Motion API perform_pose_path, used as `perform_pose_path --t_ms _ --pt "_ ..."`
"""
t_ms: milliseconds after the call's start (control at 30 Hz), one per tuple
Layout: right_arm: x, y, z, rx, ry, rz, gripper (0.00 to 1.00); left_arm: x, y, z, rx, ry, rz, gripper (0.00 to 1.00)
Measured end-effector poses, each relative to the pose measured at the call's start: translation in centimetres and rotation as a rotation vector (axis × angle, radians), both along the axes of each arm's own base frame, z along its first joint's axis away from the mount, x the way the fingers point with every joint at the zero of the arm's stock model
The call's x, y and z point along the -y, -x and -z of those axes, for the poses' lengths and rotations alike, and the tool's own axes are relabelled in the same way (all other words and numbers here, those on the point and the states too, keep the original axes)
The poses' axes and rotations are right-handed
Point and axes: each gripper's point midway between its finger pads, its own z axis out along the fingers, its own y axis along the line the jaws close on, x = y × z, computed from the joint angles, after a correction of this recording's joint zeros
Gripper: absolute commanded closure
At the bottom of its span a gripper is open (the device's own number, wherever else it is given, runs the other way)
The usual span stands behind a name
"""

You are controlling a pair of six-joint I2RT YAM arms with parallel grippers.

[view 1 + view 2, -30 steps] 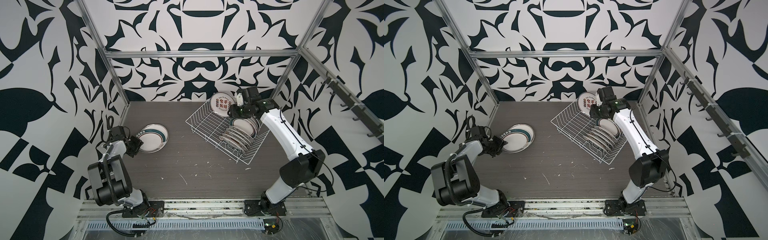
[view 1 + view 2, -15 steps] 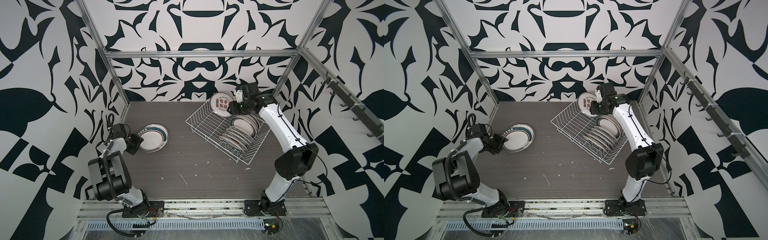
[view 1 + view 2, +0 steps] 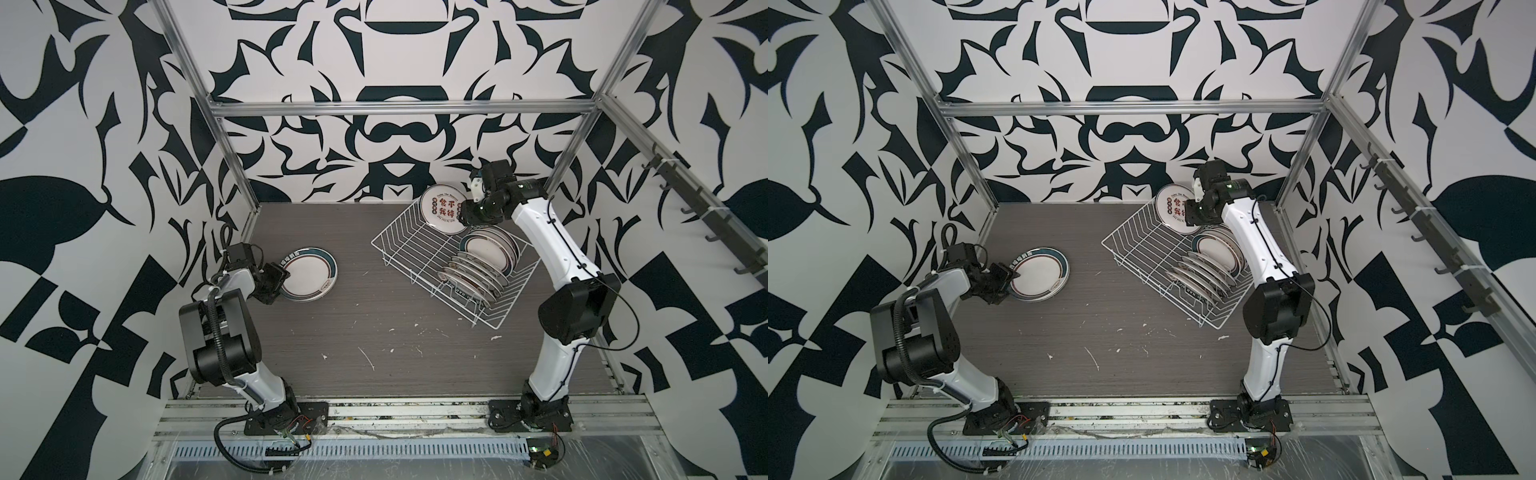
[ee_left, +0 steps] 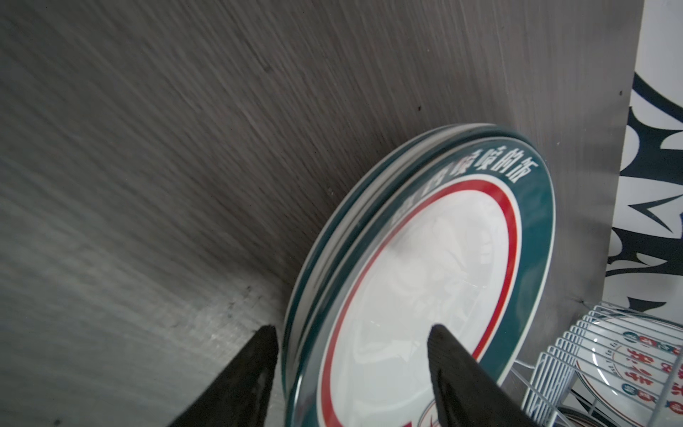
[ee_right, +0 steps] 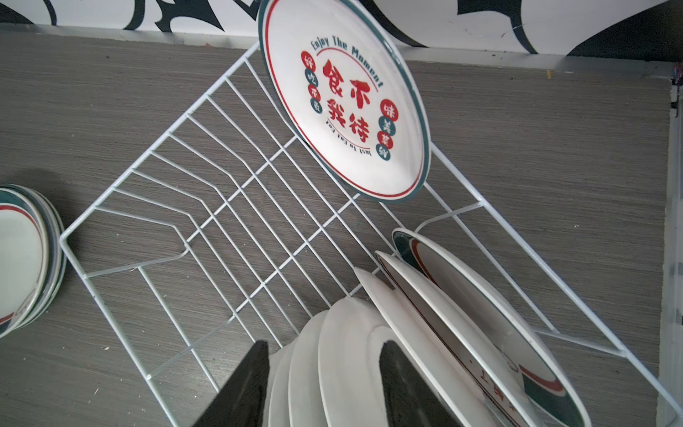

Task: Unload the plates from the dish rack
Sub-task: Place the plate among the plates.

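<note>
One dish rack (image 3: 415, 249), white wire, set askew on the right of the counter (image 3: 332, 332). Plates are white with dark green rims. One character plate (image 3: 442, 210), red lettering, leans alone at the rack's far corner. A slotted row (image 3: 486, 257) holds about six, though overlap blurs the count. A flat stack (image 3: 309, 274) of at least two lies on the counter's left. The left gripper (image 4: 353, 329) is spread, straddling the stack's rim. The right gripper (image 5: 324, 344) is spread over the row; contact unclear.
</note>
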Motion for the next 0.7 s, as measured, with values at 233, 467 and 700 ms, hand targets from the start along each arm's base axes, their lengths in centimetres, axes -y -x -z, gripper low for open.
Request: perform_pose_path --t_ms 233,467,700 --pt "0.1 -1.0 1.0 -0.003 0.038 -0.035 0.47 0.0 -0.1 0.0 0.002 0.001 -0.002 0.1" --pt "0.1 -3.1 1.4 0.046 0.079 -0.065 0.47 0.0 -0.2 0.0 0.002 -0.001 0.002 0.01" --pt "1.1 -6.1 1.3 0.14 0.139 -0.035 0.46 0.2 0.3 -2.0 0.037 -0.012 0.004 0.01"
